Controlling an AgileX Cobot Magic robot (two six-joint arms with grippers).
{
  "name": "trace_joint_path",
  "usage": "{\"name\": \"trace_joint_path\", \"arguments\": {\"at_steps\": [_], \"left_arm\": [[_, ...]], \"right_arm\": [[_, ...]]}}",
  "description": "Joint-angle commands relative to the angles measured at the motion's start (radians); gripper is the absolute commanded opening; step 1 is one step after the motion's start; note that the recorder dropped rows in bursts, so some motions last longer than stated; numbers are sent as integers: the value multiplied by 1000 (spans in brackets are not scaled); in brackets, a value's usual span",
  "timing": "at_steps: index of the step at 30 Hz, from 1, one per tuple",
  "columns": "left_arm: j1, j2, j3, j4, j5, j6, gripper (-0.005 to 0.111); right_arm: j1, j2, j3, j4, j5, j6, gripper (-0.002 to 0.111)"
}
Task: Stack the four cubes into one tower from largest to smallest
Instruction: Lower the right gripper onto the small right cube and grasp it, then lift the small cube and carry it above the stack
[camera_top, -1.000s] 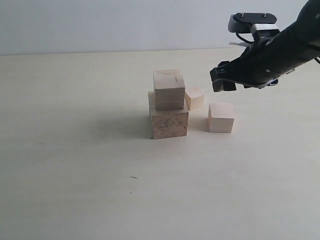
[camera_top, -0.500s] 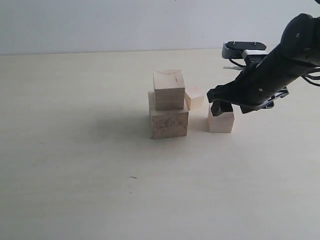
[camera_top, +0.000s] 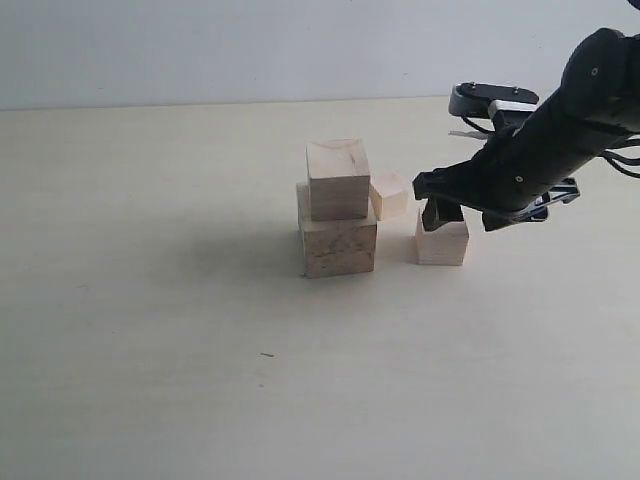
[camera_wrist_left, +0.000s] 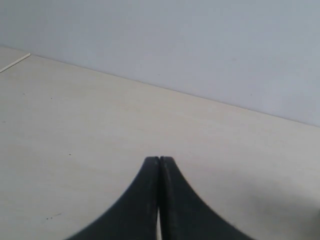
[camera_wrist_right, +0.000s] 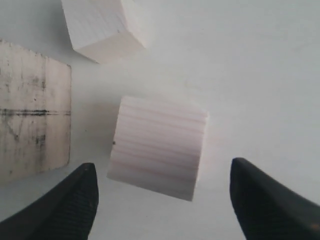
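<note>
The largest cube (camera_top: 338, 248) rests on the table with the second-largest cube (camera_top: 338, 180) on top of it, making a two-block tower. The smallest cube (camera_top: 389, 196) lies just right of that stack. Further right is the mid-small cube (camera_top: 443, 244), alone on the table. My right gripper (camera_top: 441, 208) hangs directly over it, open. In the right wrist view this cube (camera_wrist_right: 157, 145) lies between and just beyond my right gripper's (camera_wrist_right: 163, 166) wide-spread fingers, untouched. My left gripper (camera_wrist_left: 159, 159) is shut on nothing, over bare table.
A grain-marked face of the stack (camera_wrist_right: 30, 130) shows beside the mid-small cube in the right wrist view, with the smallest cube (camera_wrist_right: 102, 25) beyond. A pale wall (camera_top: 250, 45) backs the table (camera_top: 150, 350).
My right gripper has come down from above the table until it sits over the mid-small cube; over the last half second it barely moved. The cubes have not shifted.
</note>
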Motion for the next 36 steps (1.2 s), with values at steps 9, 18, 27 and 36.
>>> {"name": "trace_joint_path", "arguments": {"at_steps": [9, 18, 27, 36], "left_arm": [[-4, -5, 3, 1, -3, -22, 0], [-4, -5, 3, 1, 4, -45, 0], [-4, -5, 3, 1, 10, -45, 0], [-4, -7, 3, 1, 29, -45, 0]], "right_arm": [[72, 38, -6, -311, -83, 349, 70], [74, 59, -6, -323, -93, 348, 66], [74, 38, -6, -323, -61, 347, 54], [74, -69, -6, -375, 61, 315, 43]]}}
